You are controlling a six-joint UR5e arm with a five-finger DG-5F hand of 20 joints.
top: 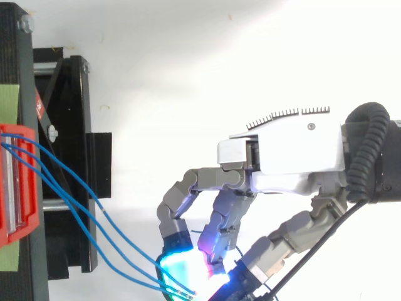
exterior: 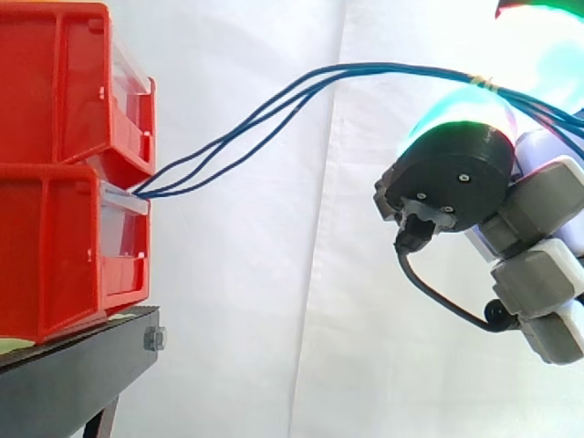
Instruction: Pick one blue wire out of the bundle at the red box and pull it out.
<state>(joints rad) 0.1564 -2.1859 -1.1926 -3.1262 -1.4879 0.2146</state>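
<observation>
The stacked red plastic bins (exterior: pixel 55 246) stand at left. The grey-and-white robot hand (top: pixel 282 153) meets the thin blue wires (exterior: pixel 401 66) arching out from between the bins. We cannot tell whether it grips them. They look light, springy and slippery, so we'd pinch one near its free end.

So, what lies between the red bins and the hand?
Only the blue wires, running from the bins to the hand. The side view shows nothing else there, just the curtain behind.
</observation>
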